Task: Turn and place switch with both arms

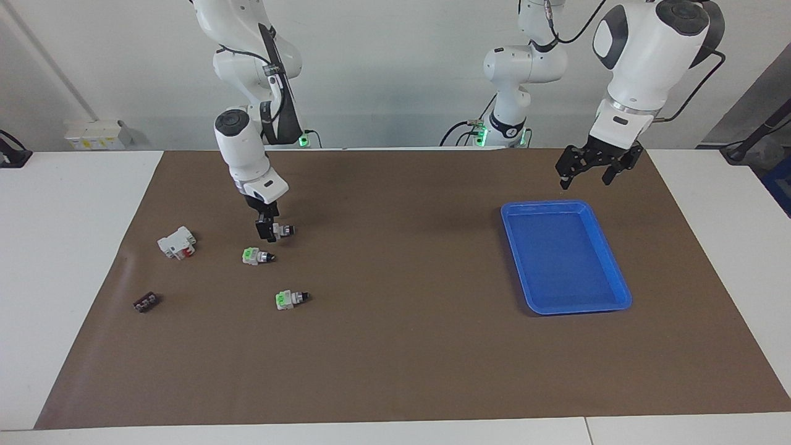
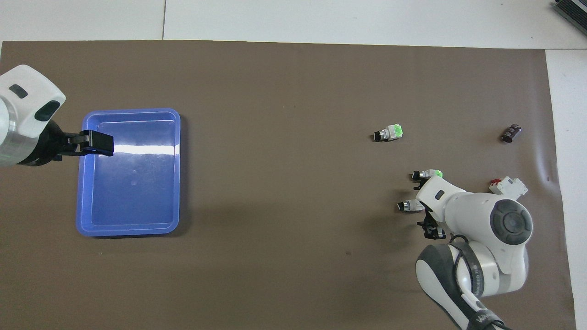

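Three alike switches lie on the brown mat toward the right arm's end. My right gripper [image 1: 269,233] is down at the green end of the switch nearest the robots [image 1: 283,230], its jaws spread astride it; I cannot tell if they touch it. In the overhead view the right gripper [image 2: 424,207] hides only that switch's green end. The middle switch [image 1: 256,255] and the farthest switch [image 1: 290,299] lie free. My left gripper [image 1: 587,176] hangs open and empty over the blue tray's end nearer the robots and waits.
The blue tray [image 1: 565,204] is empty, toward the left arm's end. A white block with a red part [image 1: 177,242] and a small flat black piece [image 1: 145,302] lie toward the right arm's end, beside the switches.
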Robot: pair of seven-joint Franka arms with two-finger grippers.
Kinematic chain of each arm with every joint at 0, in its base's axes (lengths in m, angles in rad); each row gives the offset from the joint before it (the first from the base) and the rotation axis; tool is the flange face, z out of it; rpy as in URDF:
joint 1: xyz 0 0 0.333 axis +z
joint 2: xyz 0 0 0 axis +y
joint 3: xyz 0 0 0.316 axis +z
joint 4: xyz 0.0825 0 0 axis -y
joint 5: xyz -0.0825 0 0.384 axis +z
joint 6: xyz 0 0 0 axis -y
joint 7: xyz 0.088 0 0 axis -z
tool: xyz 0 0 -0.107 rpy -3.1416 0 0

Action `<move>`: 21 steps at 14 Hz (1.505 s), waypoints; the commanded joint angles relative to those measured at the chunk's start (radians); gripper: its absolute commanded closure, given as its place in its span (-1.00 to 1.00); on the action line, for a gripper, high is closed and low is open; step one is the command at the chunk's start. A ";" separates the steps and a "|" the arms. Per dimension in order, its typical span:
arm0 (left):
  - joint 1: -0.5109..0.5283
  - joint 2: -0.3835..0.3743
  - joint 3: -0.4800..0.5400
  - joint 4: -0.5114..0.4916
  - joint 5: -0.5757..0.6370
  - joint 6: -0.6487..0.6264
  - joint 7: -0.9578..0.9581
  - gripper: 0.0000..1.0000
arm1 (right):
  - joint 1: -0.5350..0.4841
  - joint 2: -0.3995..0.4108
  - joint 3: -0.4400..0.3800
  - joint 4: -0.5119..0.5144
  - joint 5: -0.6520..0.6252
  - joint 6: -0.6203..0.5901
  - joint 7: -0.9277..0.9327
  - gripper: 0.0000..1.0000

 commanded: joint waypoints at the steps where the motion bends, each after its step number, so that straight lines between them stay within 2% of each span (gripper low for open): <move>1: 0.010 -0.030 -0.004 -0.028 -0.012 -0.003 0.011 -1.00 | -0.003 0.017 0.000 -0.027 -0.011 0.057 -0.019 -0.67; 2: 0.010 -0.030 -0.004 -0.027 -0.012 -0.002 0.011 -1.00 | -0.003 0.028 0.000 -0.025 -0.011 0.070 -0.019 -0.39; 3: 0.010 -0.030 -0.004 -0.028 -0.012 -0.003 0.011 -1.00 | -0.003 0.030 -0.001 -0.025 -0.011 0.082 -0.022 0.45; 4: 0.010 -0.030 -0.003 -0.028 -0.012 -0.002 0.011 -1.00 | -0.003 0.031 0.000 -0.023 -0.011 0.079 -0.019 0.99; 6: 0.010 -0.030 -0.004 -0.028 -0.012 -0.002 0.011 -1.00 | -0.011 0.031 -0.001 -0.017 -0.011 0.035 -0.065 1.00; 8: 0.010 -0.030 -0.004 -0.028 -0.012 -0.002 0.011 -1.00 | 0.009 0.031 0.002 0.034 -0.011 -0.048 -0.230 1.00; 9: 0.010 -0.030 -0.004 -0.028 -0.012 -0.003 0.011 -1.00 | 0.021 0.031 0.003 0.058 0.004 -0.079 -0.239 1.00; 11: 0.010 -0.030 -0.004 -0.028 -0.012 -0.002 0.011 -1.00 | 0.055 0.030 0.022 0.111 0.046 -0.134 -0.214 1.00; 14: 0.010 -0.030 -0.004 -0.028 -0.012 -0.003 0.011 -1.00 | 0.153 0.030 0.029 0.203 0.220 -0.182 -0.167 1.00; 18: 0.010 -0.030 -0.004 -0.028 -0.012 -0.002 0.011 -1.00 | 0.225 0.007 0.043 0.266 0.335 -0.193 -0.079 1.00; 21: 0.010 -0.030 -0.004 -0.028 -0.012 -0.002 0.011 -1.00 | 0.269 -0.007 0.055 0.361 0.401 -0.258 0.035 1.00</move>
